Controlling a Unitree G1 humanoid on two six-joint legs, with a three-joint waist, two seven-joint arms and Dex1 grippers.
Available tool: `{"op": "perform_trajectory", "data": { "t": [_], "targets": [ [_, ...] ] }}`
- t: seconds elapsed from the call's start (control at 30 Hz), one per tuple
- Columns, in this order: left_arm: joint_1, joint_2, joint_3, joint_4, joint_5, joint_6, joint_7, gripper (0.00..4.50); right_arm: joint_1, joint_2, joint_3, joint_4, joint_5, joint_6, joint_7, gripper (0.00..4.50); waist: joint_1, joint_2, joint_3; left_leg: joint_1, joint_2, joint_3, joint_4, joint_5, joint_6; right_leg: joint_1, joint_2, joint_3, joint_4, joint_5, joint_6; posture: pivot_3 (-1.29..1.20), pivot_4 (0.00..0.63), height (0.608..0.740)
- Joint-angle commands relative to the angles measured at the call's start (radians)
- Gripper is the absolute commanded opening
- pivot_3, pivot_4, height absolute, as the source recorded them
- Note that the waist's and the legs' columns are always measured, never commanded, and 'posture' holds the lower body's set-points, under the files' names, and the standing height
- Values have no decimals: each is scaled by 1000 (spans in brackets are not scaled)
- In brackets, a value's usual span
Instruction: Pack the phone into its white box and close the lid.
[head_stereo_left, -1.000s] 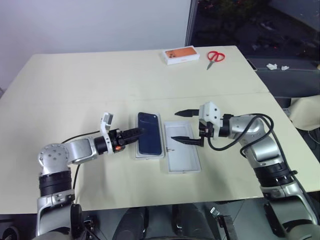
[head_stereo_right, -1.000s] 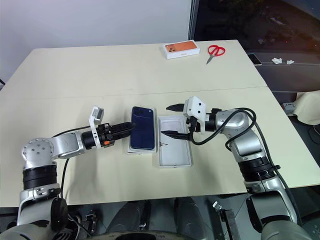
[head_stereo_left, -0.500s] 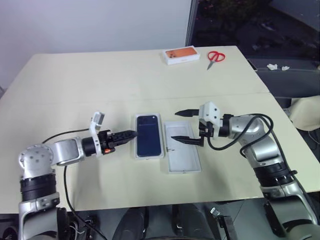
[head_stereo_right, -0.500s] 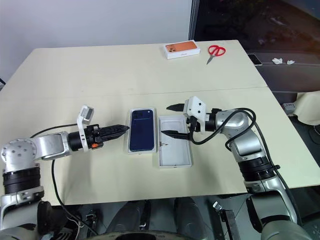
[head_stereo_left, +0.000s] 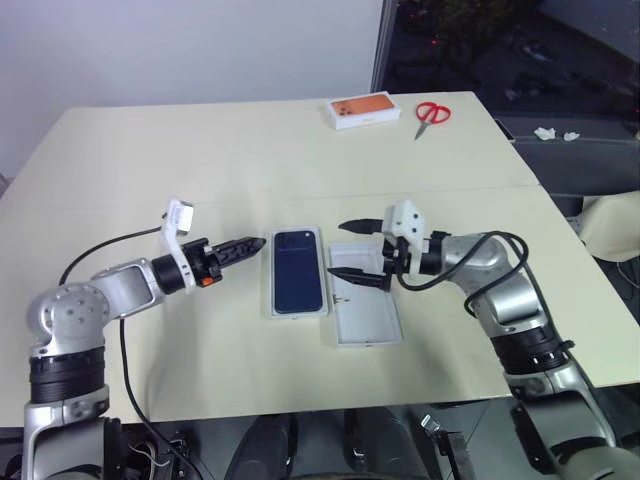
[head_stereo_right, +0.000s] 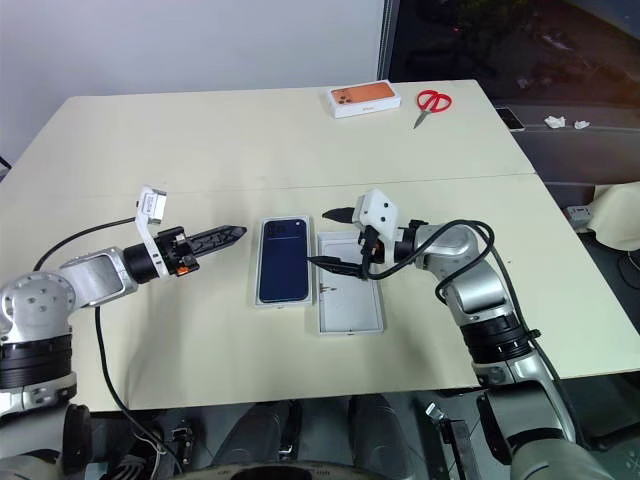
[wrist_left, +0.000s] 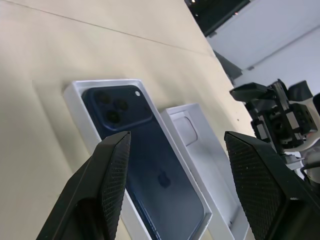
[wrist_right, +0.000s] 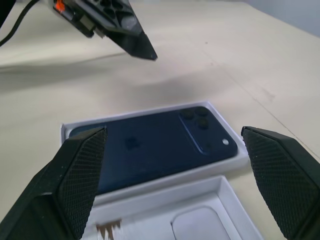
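Head views: the phone (head_stereo_left: 299, 283) lies flat, back up, inside the white box (head_stereo_left: 273, 300) at the tabletop (head_stereo_left: 200, 160) centre. The lid (head_stereo_left: 365, 320) lies open-side up, touching the box at its 3 o'clock. Left tool (head_stereo_left: 252, 243) hovers off the box's 9 o'clock edge, holding nothing; whether its fingers are apart cannot be told here. Right tool (head_stereo_left: 352, 252) hangs over the lid's far end, fingers wide apart and empty.

Left wrist view: fingers (wrist_left: 112, 170) apart, phone seated in the box, camera cluster at the far end.

Right wrist view: fingers (wrist_right: 80, 170) spread wide above the box and lid.

Judgement: packing looks done; closing is in hand. Next move calls for 1 tool to grasp the lid's rim, flip it and seat it squarely over the box.
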Motion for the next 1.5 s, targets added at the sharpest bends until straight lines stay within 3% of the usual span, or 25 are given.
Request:
{"op": "perform_trajectory", "data": {
  "t": [0.03,0.1,0.27,0.3,0.33,0.63,0.77,1.0,1.5],
  "targets": [
    [-3,13,-2,-22,14,-20,-48,3139,-4,10,5,-61,9,15,-11,4500,0,0,0,0,0,0,0,0,0,0,0,0,0,0,0,0,150,740],
    [-4,19,-2,-15,24,-20,-64,3139,-4,10,9,-68,12,20,-13,4500,-2,0,0,0,0,0,0,0,0,0,0,0,0,0,0,0,150,740],
    [0,21,2,-11,22,2,-83,819,-5,11,7,-74,21,31,-13,2159,-1,0,0,0,0,0,0,0,0,0,0,0,0,0,0,0,150,740],
    [1,20,0,-12,30,-2,-83,215,-6,10,8,-72,15,30,-16,1491,-1,0,0,0,0,0,0,0,0,0,0,0,0,0,0,0,150,740],
    [3,19,-1,-12,37,-5,-84,197,-7,8,10,-71,6,24,-22,1097,-1,0,0,0,0,0,0,0,0,0,0,0,0,0,0,0,150,740],
    [12,14,11,-1,51,-5,-109,99,-5,9,32,-70,-18,5,-18,1049,-1,0,0,0,0,0,0,0,0,0,0,0,0,0,0,0,150,740],
    [18,6,4,-8,69,-13,-94,0,-1,18,62,-67,-54,-7,-35,31,-1,0,0,0,0,0,0,0,0,0,0,0,0,0,0,0,150,740],
    [58,23,-48,-13,149,-40,-113,0,1,11,192,-19,-265,-34,-128,31,-2,0,0,0,0,0,0,0,0,-1,0,0,0,0,0,0,150,740],
    [55,-44,-109,24,256,-74,-112,0,-7,-69,218,-17,-357,-79,-77,31,0,0,0,0,0,0,1,0,0,0,0,0,0,0,0,0,150,740]
  ]
}}
